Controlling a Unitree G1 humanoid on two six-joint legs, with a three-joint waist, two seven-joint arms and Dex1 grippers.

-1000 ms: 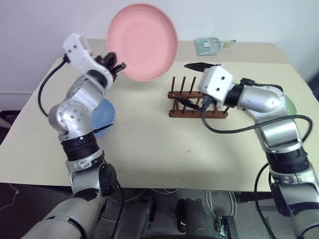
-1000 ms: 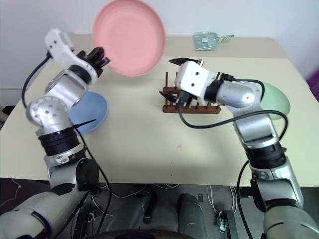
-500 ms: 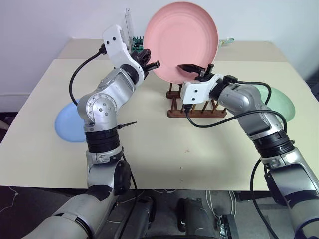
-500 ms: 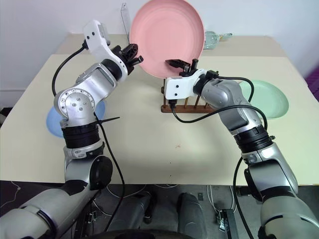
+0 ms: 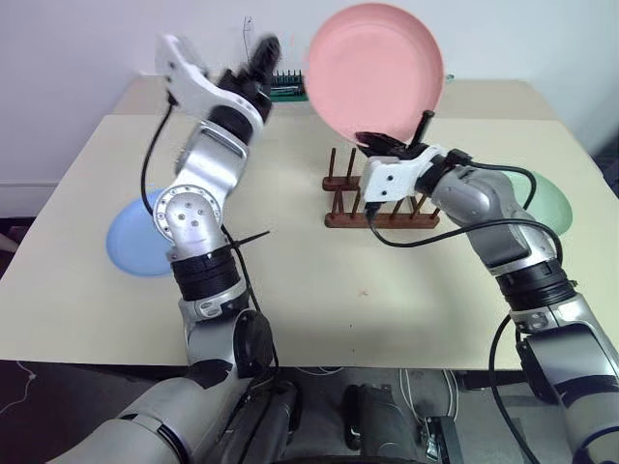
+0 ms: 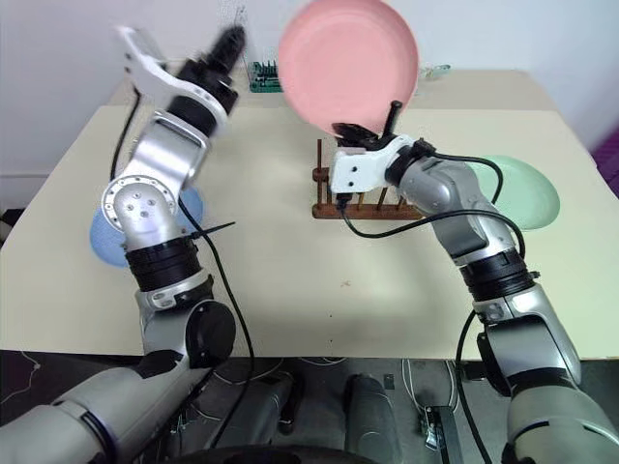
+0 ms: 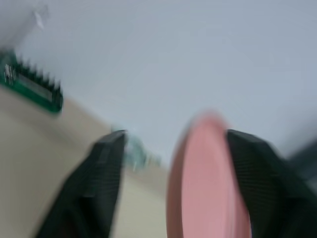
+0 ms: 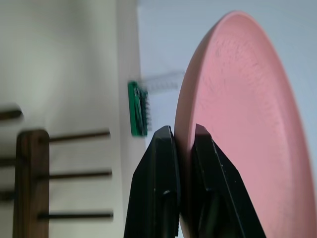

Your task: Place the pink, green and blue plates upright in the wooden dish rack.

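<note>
Now the right gripper (image 8: 181,144) pinches the pink plate's (image 5: 375,70) rim (held upright), the left gripper (image 7: 171,148) open beside it

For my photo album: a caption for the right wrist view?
Right claw pinching the rim of the pink plate, wooden dish rack beside.

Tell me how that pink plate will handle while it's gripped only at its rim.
Probably stiff and light: the pink plate stands upright, unbent, with the right gripper pinching only its lower edge. Its matte surface likely resists slipping, though so small a hold might let it swing.
</note>
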